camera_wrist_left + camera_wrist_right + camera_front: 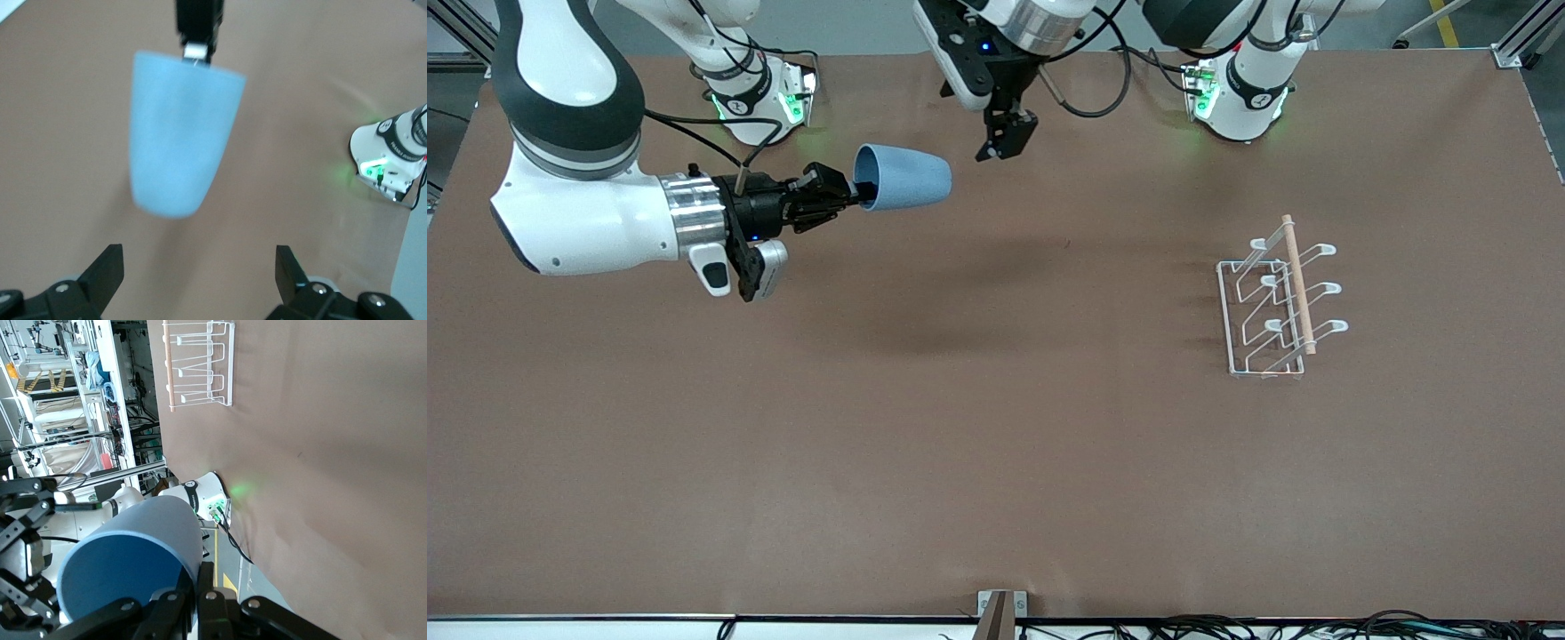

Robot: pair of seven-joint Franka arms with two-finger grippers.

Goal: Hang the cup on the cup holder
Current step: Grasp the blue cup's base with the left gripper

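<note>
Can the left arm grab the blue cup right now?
Probably yes. The left gripper is open in the air close to the cup, with nothing between them. The right gripper holds the cup sideways by its rim, so its closed end is free.

- Cup [907, 178]: small light-blue plastic tumbler, plain, slightly tapered, no handle, matte. Lying on its side in the air, gripped at the rim by the right gripper [855, 190], one finger inside the mouth and one outside. Closed base pointing toward the left arm's end of the worktop [996, 462]. Raised clear above the brown surface, well apart from the rack.
- Cup holder [1276, 302]: white wire rack on a rectangular base, six loop-tipped prongs angled out on two sides, light wooden rod along the top. Standing upright on the worktop toward the left arm's end. Nothing hung on any prong.
</note>
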